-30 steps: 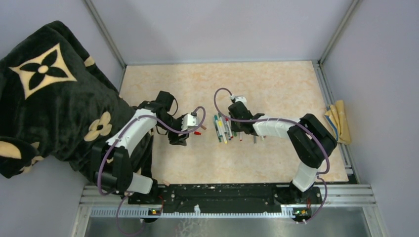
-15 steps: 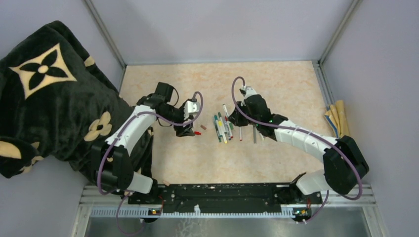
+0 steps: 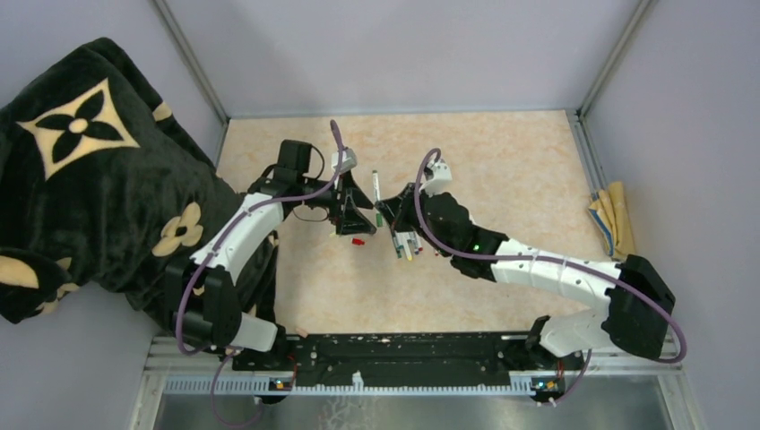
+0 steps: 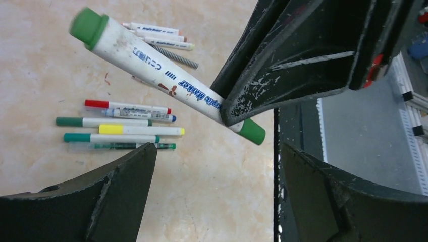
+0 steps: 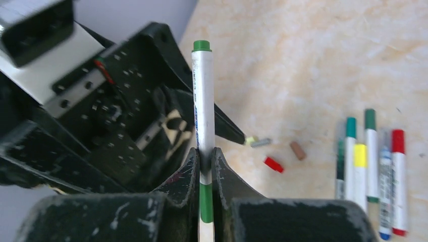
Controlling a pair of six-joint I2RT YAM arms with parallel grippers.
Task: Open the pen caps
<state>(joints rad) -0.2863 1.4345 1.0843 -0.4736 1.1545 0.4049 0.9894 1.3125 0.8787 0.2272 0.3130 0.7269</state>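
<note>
Now that the left gripper (image 3: 358, 208) has sprung wide open and risen above the loose red plastic cap (image 3: 358, 241), top view has it meeting the right gripper (image 3: 385, 210) at 3 o'clock. Left wrist: empty jaws frame the green plastic cap (image 4: 88, 22) on the white marker pen (image 4: 151, 65). Right wrist: clamped on that barrel, cap on, looks ready for pulling.

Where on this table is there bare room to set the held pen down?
Bare: the far strip of table along the back wall, and the right side between the pens and cloth. Crowded: the middle, where left gripper, right gripper with its pen, loose caps and the pens bunch together.
</note>
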